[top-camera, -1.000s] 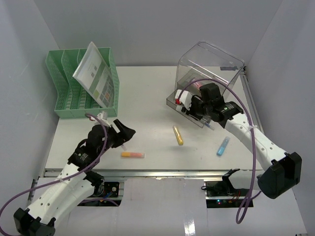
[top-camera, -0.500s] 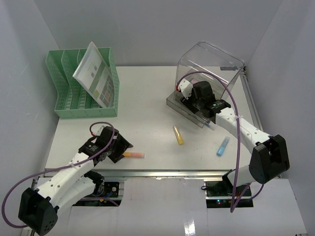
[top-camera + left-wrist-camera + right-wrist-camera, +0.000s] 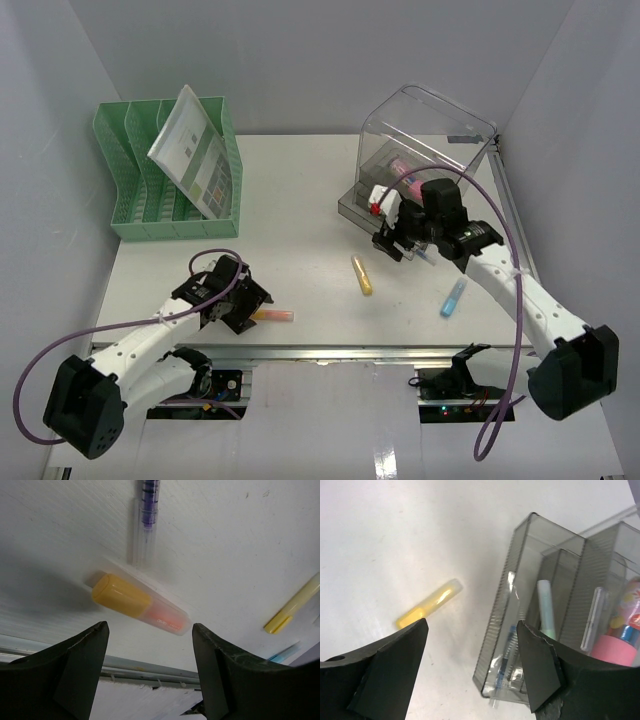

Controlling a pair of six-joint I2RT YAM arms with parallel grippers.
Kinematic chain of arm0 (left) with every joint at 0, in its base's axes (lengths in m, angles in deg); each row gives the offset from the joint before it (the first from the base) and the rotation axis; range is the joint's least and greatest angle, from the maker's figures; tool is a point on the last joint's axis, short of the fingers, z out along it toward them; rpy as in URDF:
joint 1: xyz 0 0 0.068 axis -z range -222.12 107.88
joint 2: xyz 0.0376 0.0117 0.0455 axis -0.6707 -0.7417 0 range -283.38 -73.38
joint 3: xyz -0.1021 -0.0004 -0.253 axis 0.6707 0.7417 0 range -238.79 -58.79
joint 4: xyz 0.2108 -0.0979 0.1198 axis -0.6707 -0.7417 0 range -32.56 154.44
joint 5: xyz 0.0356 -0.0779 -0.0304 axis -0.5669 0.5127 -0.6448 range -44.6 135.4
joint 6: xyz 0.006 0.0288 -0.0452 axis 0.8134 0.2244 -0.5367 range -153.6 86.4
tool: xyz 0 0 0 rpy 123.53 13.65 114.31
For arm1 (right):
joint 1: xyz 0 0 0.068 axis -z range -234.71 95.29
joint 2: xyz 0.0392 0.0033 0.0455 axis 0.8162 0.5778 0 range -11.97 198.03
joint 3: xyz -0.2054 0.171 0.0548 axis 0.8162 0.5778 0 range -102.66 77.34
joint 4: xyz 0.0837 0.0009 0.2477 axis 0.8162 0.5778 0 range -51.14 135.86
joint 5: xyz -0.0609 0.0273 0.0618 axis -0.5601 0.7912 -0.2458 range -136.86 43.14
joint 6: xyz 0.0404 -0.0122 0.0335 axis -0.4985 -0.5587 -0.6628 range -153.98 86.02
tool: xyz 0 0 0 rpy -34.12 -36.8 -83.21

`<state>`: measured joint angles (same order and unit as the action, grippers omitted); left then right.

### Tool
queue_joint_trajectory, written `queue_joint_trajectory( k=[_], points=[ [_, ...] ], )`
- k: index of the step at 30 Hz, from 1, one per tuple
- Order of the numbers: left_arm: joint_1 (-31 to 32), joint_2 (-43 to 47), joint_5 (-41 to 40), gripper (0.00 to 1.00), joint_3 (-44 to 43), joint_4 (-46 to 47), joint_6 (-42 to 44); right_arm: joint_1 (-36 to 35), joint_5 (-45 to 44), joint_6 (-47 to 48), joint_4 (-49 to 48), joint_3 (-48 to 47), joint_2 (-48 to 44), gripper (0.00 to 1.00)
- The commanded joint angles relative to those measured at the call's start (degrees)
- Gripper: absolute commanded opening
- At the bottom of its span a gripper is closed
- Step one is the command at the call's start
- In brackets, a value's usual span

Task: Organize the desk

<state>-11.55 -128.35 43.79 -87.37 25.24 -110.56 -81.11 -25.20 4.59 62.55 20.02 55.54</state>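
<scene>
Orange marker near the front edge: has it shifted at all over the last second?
No. The orange marker lies in the same spot, just behind the front rail of the desk, pointing the same way as before.

The left gripper (image 3: 149, 635) stands with its two dark fingers (image 3: 75, 665) spread wide, nothing between them. Just beyond the fingertips an orange marker (image 3: 137, 604) with a yellow-orange cap lies slantwise on the white desk (image 3: 225, 540). A clear pen (image 3: 145, 525) with purple inside lies just beyond it. A yellow marker (image 3: 295, 605) lies far right. Below it is a blue blur (image 3: 285, 652), possibly another marker. The metal rail (image 3: 140, 672) runs along the desk's edge.
</scene>
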Motion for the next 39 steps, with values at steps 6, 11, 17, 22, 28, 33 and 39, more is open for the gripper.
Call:
queue_joint_trajectory(
  k=[6, 11, 17, 22, 28, 33, 39],
  points=[
    [0.01, -11.02, -0.06, 0.72, -3.32, -0.17, -5.38, 12.15, 24.64, 2.39, -2.68, 11.78, -6.70, 0.77],
    [0.01, -16.31, -1.01, 0.70, -5.88, -0.70, -4.42, 13.69, 26.86, 2.11, -2.71, 12.52, -8.44, 0.77],
    [0.39, -23.85, 0.10, 0.66, -9.05, -1.48, -1.96, 14.79, 28.24, 2.22, -2.55, 13.50, -10.14, 0.76],
    [1.33, -25.19, 0.47, 0.61, -9.13, -2.72, -1.17, 15.33, 28.97, 2.22, -2.59, 13.72, -11.00, 0.77],
    [1.51, -24.76, -0.40, 0.50, -10.37, -5.72, 0.95, 15.33, 29.31, 2.09, -2.59, 13.68, -11.48, 0.76],
    [1.89, -25.19, -0.68, 0.41, -12.84, -7.11, 2.98, 15.49, 29.64, 2.11, -2.59, 13.88, -11.80, 0.76],
    [4.16, -24.64, -0.93, 0.31, -16.51, -8.33, 4.53, 15.79, 29.78, 2.13, -2.61, 14.07, -11.99, 0.76]
  ],
)
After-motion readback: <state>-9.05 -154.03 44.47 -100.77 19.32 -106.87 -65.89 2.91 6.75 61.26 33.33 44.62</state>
